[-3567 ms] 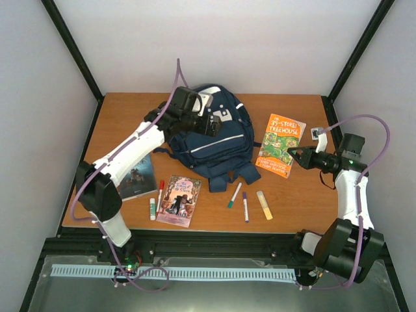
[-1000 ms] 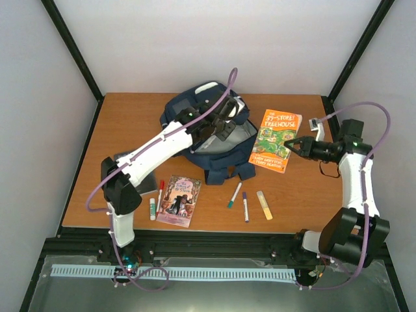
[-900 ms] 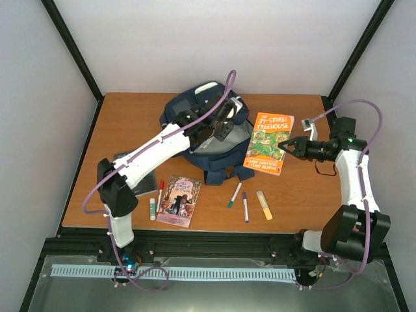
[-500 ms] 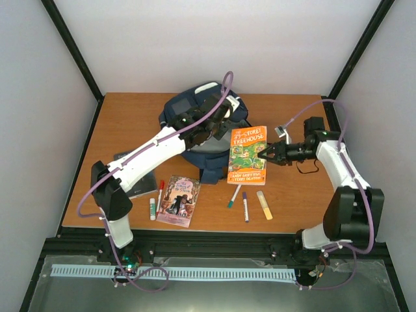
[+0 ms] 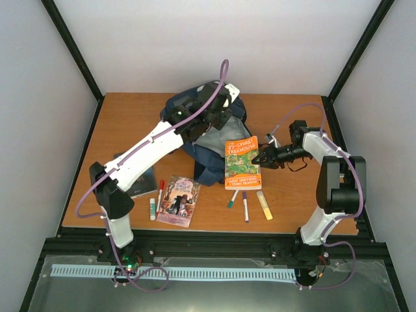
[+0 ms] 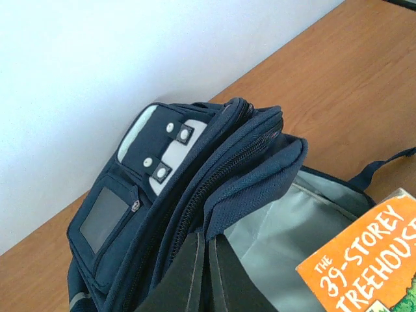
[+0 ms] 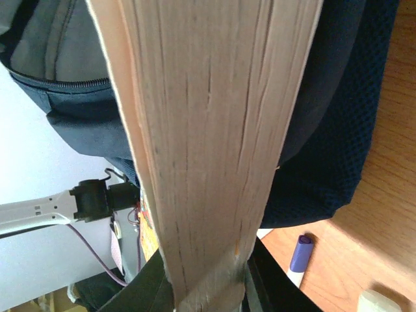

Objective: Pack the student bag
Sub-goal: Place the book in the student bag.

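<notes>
The student bag (image 5: 195,114) is a navy backpack lying at the back middle of the table, with its mouth held open and its grey lining (image 5: 211,140) showing. My left gripper (image 5: 220,112) is shut on the fabric edge of the opening; in the left wrist view its fingers (image 6: 188,273) pinch the rim of the bag (image 6: 162,195). My right gripper (image 5: 261,158) is shut on an orange book (image 5: 242,162) that lies beside the open mouth. The book's page edge (image 7: 208,130) fills the right wrist view, with the bag (image 7: 331,130) behind it.
A pink book (image 5: 179,200) and a dark book (image 5: 140,182) lie at the front left. A red marker (image 5: 160,195) and a white stick (image 5: 153,208) are near them. A green marker (image 5: 233,198), a purple marker (image 5: 245,206) and a yellow highlighter (image 5: 264,204) lie in front of the orange book.
My right gripper has carried the orange book leftward, from the table's right side to the bag's open mouth. My left gripper has pulled the bag's rim up and back.
</notes>
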Motion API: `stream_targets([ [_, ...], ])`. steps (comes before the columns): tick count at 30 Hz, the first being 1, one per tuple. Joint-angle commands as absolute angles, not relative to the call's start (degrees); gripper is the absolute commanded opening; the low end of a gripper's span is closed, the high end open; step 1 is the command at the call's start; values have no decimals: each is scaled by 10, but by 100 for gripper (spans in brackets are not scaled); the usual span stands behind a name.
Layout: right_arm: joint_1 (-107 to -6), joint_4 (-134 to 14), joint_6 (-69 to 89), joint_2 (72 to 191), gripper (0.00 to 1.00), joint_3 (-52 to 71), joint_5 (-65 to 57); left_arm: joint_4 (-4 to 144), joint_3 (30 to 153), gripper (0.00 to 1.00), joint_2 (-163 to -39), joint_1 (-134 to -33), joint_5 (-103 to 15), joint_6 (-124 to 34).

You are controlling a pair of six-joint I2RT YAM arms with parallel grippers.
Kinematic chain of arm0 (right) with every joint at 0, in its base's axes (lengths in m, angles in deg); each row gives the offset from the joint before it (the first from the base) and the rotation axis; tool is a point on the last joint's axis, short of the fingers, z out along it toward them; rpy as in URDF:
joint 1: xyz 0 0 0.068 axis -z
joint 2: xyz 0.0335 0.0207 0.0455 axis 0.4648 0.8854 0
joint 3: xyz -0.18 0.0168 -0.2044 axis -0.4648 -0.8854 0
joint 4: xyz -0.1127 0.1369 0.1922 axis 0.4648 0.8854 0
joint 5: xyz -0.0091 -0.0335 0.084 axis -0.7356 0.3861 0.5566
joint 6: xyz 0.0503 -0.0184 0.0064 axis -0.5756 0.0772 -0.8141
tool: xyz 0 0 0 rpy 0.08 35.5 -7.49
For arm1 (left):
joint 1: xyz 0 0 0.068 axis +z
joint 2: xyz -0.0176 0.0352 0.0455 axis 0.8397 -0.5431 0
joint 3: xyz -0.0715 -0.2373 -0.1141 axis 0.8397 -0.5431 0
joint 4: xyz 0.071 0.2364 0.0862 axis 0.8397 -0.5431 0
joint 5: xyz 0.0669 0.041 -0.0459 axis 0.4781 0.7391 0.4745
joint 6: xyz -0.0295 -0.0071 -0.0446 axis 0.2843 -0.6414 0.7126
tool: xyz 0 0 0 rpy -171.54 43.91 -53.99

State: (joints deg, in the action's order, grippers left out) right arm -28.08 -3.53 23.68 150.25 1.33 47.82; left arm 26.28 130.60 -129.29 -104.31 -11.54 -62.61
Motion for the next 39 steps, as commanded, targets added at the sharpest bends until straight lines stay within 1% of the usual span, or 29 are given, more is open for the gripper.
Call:
stream_targets([
  [1, -291, -53, 242, 1508, 3, 12, 437, 326, 1384, 1, -1286, -1044, -109, -631],
  [6, -292, -61, 236, 1530, 3, 9, 403, 314, 1431, 1, -1297, -1040, -111, -631],
  [12, -292, -70, 228, 1539, 3, 11, 350, 286, 1503, 1, -1309, -1015, -146, -606],
  [17, -289, -78, 224, 1543, 3, 9, 326, 239, 1555, 1, -1307, -965, -242, -565],
  [23, -286, -80, 223, 1544, 3, 13, 296, 199, 1578, 1, -1298, -915, -361, -531],
  [29, -284, -88, 224, 1538, 3, 7, 269, 161, 1617, 1, -1308, -879, -443, -520],
  [33, -283, -83, 230, 1528, 3, 11, 251, 160, 1634, 1, -1313, -860, -498, -483],
  [36, -283, -84, 232, 1523, 3, 12, 259, 164, 1632, 1, -1322, -857, -530, -462],
  [39, -283, -81, 235, 1517, 3, 21, 281, 163, 1584, 1, -1332, -857, -540, -453],
])
